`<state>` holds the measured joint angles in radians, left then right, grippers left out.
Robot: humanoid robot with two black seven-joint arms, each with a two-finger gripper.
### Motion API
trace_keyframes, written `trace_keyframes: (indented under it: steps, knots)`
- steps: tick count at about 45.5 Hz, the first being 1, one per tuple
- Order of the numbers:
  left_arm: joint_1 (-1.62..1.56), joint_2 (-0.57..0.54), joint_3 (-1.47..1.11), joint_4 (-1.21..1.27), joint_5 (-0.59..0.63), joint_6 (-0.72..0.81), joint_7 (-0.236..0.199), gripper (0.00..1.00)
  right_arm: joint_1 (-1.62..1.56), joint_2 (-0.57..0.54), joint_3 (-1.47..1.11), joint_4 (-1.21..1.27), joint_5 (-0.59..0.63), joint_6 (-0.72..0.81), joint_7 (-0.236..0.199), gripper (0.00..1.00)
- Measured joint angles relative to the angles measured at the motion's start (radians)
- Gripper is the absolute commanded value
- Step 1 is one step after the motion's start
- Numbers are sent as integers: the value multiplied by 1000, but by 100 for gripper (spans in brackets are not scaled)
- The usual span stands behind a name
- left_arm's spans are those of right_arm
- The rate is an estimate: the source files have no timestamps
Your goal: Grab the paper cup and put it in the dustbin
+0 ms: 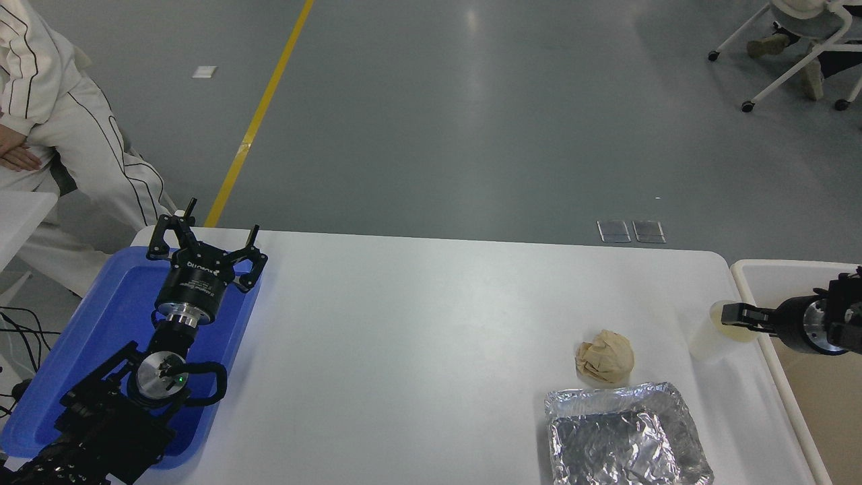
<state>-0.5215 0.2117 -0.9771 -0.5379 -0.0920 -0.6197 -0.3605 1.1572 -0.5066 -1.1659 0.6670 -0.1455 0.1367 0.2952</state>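
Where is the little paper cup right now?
In the head view, the paper cup stands near the table's right edge, beside the dustbin, with the right claw at its rim and the brown paper ball to its left.

Crumpled brown paper ball (605, 356) just behind foil tray (626, 438); blue tray (101, 330) at table's (417, 337) left edge.

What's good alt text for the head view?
The right gripper reaches in at the rim of the paper cup near the table's right edge, beside the dustbin. Nearby lie a crumpled paper ball and foil tray; the left gripper is parked, open, over a blue tray.
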Motion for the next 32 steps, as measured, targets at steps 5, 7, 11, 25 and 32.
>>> trace_keyframes:
  steps: [5,7,11,25,32]
  knots:
    - [0,0,0,0,0,0,0,100,-5,0,4,6,10,2,-4,0]
    - [0,0,0,0,0,0,0,100,-7,0,5,8,13,2,-5,0]
    - [0,0,0,0,0,0,0,100,-11,0,6,11,17,3,-7,0]
    - [0,0,0,0,0,0,0,100,-15,-4,13,21,28,3,-11,0]
    - [0,0,0,0,0,0,0,100,-2,-17,16,29,28,5,-11,0]
